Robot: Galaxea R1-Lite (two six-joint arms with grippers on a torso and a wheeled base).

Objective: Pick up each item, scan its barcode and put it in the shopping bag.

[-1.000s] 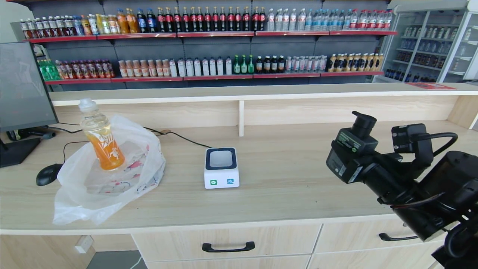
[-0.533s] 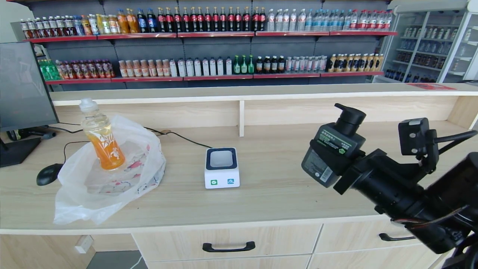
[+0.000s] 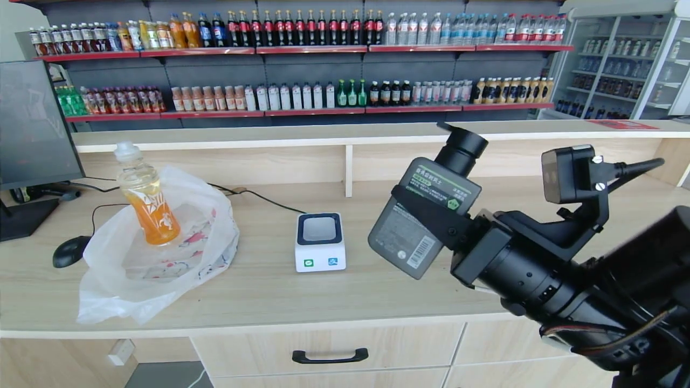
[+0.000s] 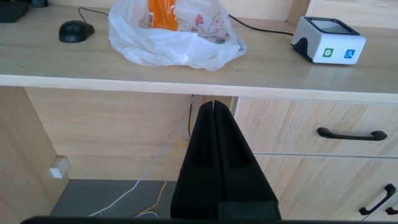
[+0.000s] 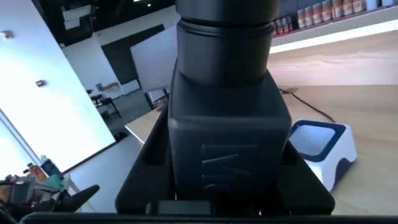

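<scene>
My right gripper (image 3: 418, 207) is shut on a dark grey pump bottle (image 3: 401, 237), held tilted in the air just right of the scanner (image 3: 319, 241). The bottle's barcode label faces the head camera. In the right wrist view the bottle (image 5: 227, 118) sits between the fingers, with the scanner (image 5: 323, 149) beyond it. The white plastic shopping bag (image 3: 156, 264) lies on the counter's left, with an orange drink bottle (image 3: 144, 196) standing inside it. My left gripper (image 4: 214, 109) is shut on nothing, pointing level just above counter height, short of the counter's front edge.
A monitor (image 3: 32, 129) and a black mouse (image 3: 70, 251) sit at the counter's far left. A cable (image 3: 259, 196) runs behind the bag to the scanner. A raised ledge with an upright divider (image 3: 348, 170) closes the back. Drawers with black handles (image 3: 330, 356) lie below.
My right arm has carried the pump bottle up and to the left, toward the scanner, and turned it so its barcode label shows. Bag, drink bottle and scanner have not moved.
</scene>
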